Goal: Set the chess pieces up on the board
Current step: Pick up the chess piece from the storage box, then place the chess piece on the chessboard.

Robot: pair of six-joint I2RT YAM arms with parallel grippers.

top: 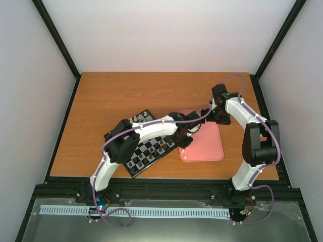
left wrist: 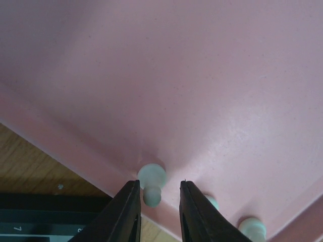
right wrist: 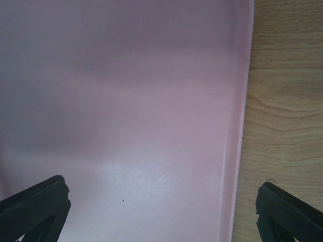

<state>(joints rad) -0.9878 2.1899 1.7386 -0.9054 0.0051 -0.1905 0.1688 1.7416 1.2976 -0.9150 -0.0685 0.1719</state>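
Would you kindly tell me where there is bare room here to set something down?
The wooden table is bare beyond the board and pink tray, and left of the board. The tray's middle is bare too. Crowded: the tray's near-left corner, where cream pieces sit by the left fingers.

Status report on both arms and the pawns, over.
Left end effector at tray corner, jaws narrow, straddling a pawn, not visibly clamped. Right end effector wide open, empty, over tray. Two more pawns close by.
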